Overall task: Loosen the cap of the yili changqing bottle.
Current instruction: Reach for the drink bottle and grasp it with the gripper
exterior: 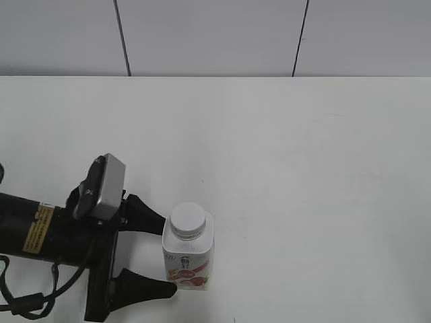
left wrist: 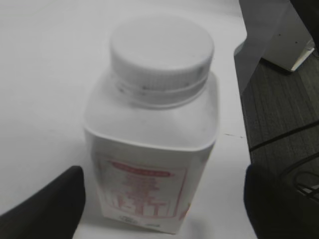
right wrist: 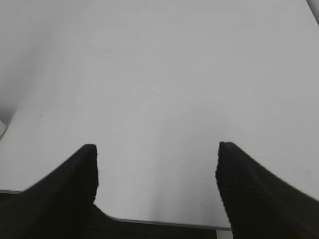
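In the exterior view, the yili changqing bottle (exterior: 188, 252) is seen standing upright on the white tabletop (exterior: 303, 168), near the front edge and left of the middle. The cap (exterior: 187, 219) is seated on its neck. The left gripper (exterior: 163, 261) is brought in from the left at bottle height, with its two black fingers (exterior: 145, 214) spread wide; one fingertip lies just beside the bottle's far shoulder and the other just beside its near lower corner, so that the bottle's left side is flanked by them. Contact cannot be told from this angle. A grey camera housing (exterior: 104, 187) is carried on top of the wrist. The right gripper is not seen in this view.

In the left wrist view, the bottle (left wrist: 152, 164) fills the middle of the frame, its red-printed label turned toward the camera and the ribbed white cap (left wrist: 162, 52) closed on top. The two dark fingertips (left wrist: 47, 209) are shown low at either side, apart from the bottle's walls, nothing being clamped. Dark flooring (left wrist: 284, 109) is visible beyond the tabletop's edge.

In the right wrist view, only bare tabletop (right wrist: 164, 79) is shown beneath the right gripper (right wrist: 157, 189), whose fingers (right wrist: 70, 191) are held wide apart with nothing between them.
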Robot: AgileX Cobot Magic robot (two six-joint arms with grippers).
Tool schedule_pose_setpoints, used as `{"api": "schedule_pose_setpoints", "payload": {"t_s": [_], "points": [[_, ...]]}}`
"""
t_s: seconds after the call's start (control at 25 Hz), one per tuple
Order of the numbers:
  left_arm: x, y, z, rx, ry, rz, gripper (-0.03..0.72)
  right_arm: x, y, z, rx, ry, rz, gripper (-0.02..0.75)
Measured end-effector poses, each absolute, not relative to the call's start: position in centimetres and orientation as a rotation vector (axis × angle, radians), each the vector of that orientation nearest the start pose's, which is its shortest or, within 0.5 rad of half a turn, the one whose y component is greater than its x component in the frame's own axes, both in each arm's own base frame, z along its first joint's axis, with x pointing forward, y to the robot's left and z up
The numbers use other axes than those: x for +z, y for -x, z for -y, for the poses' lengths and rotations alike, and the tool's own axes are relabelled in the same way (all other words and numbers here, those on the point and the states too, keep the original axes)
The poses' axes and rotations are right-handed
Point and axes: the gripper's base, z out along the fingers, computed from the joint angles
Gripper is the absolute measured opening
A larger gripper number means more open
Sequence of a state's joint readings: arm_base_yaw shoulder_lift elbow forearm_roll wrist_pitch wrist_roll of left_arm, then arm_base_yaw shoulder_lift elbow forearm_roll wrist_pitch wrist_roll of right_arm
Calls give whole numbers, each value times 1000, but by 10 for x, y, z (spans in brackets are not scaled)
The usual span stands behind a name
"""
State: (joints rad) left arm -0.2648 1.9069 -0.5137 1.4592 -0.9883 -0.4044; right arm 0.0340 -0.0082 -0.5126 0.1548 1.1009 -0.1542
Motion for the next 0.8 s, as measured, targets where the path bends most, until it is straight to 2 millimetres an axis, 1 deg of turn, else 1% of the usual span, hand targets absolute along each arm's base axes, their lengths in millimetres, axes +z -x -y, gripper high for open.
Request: {"api": "schedule_pose_setpoints", "payload": {"t_s": [0.16, 0.28, 0.44, 0.6, 0.8], "points": [[91, -210, 139, -905, -1530, -1681, 594, 278, 10, -12, 111, 206, -2045, 585], [85, -213, 140, -919, -1486, -1694, 592, 278, 10, -12, 111, 206, -2045, 585], [76, -213, 141, -933, -1488, -1698, 591, 278, 10, -12, 111, 206, -2045, 585], [77, -215, 141, -926, -1485, -1681, 579, 278, 10, -12, 111, 206, -2045, 585], [79, -216, 143, -914, -1484, -1625, 534, 278, 10, -12, 111, 206, -2045, 585]]}}
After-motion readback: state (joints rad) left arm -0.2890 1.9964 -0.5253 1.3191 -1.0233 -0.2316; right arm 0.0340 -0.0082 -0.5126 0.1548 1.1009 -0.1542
